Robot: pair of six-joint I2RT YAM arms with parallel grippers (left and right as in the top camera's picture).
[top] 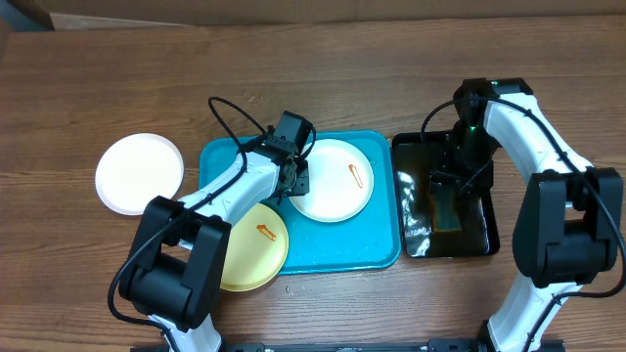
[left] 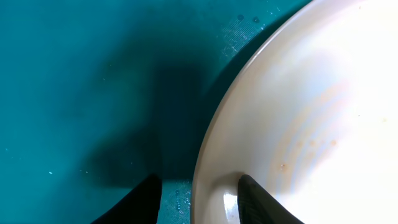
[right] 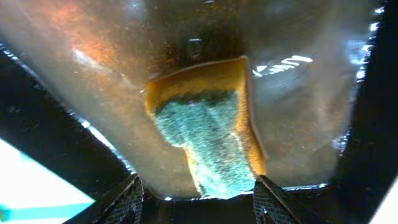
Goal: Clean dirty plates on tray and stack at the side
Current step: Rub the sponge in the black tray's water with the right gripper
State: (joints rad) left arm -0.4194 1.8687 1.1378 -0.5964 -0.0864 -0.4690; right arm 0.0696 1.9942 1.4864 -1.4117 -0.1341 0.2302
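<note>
One clean plate point(top: 139, 173) lies beyond the left gripper point(top: 293, 182), half-open astride a smeared white plate point(top: 337, 194); right gripper point(right: 197, 186) gapes around the sponge point(right: 208, 124), yellow plate point(top: 256, 244) dirty too.

Three plates, count them: two white, one pale yellow. The first white plate point(top: 328, 191) sits on the turquoise tray point(top: 372, 244), the second white plate point(top: 139, 173) lies left of that tray, and the yellow plate point(top: 249, 259) overhangs its lower-left corner. Two red-orange smears. Two trays in all, with the black tray point(top: 406, 196) just right of the turquoise. One sponge point(right: 208, 146). Two arms.
</note>
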